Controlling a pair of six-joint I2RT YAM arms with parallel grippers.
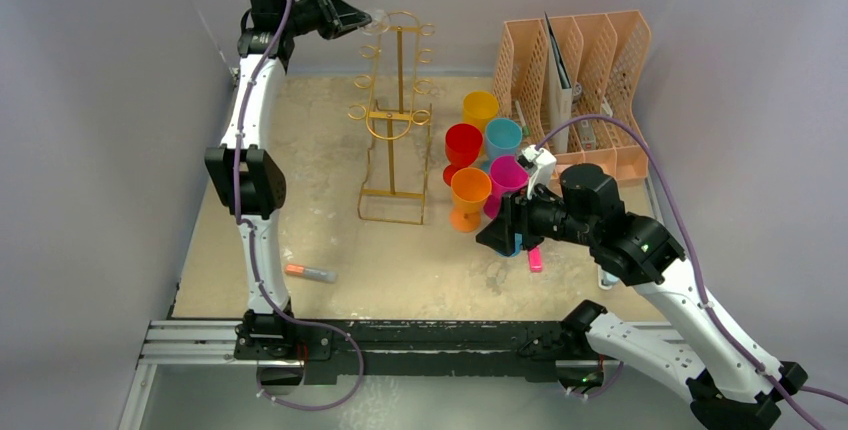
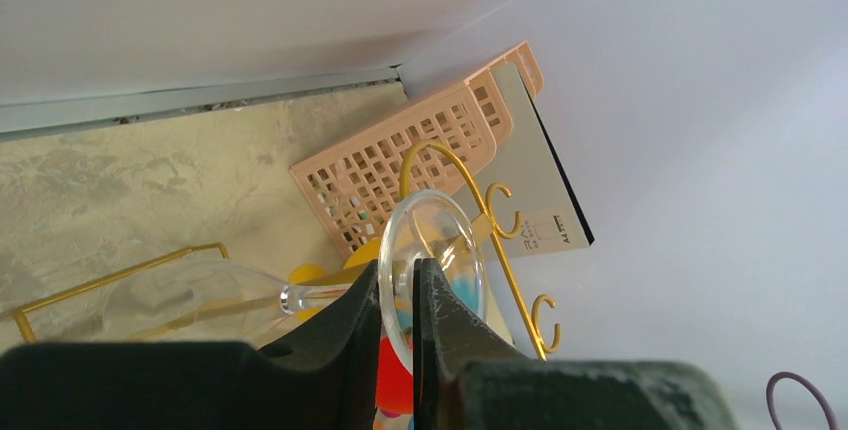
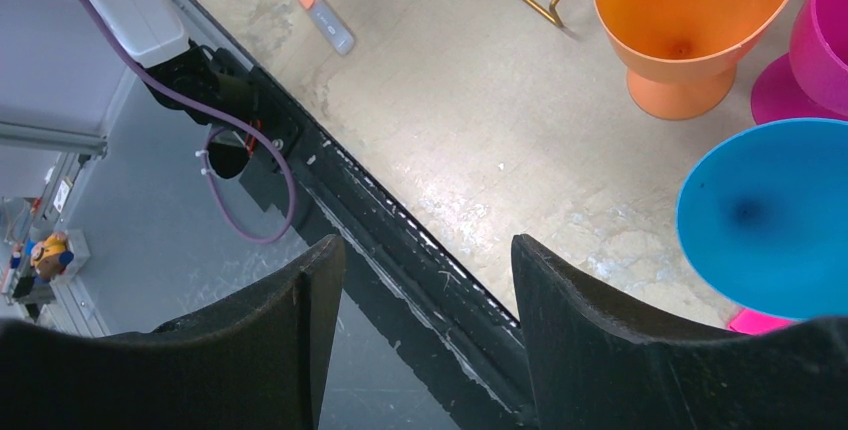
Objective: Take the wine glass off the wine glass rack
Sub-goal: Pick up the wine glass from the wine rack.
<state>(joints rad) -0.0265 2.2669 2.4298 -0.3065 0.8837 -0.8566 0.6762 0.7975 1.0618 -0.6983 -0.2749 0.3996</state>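
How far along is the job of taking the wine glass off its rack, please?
Done: the left gripper is up at the top of the tall gold wire rack. In hand: its fingers pinch the round foot of the clear wine glass, still among the hooks. Left: lifting it free. The right gripper sits open.

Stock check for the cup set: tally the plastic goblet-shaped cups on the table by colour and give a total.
Yellow plastic goblet cup: 1
Red plastic goblet cup: 1
Orange plastic goblet cup: 1
Magenta plastic goblet cup: 1
Blue plastic goblet cups: 2, one at the back, one at the front
Total: 6
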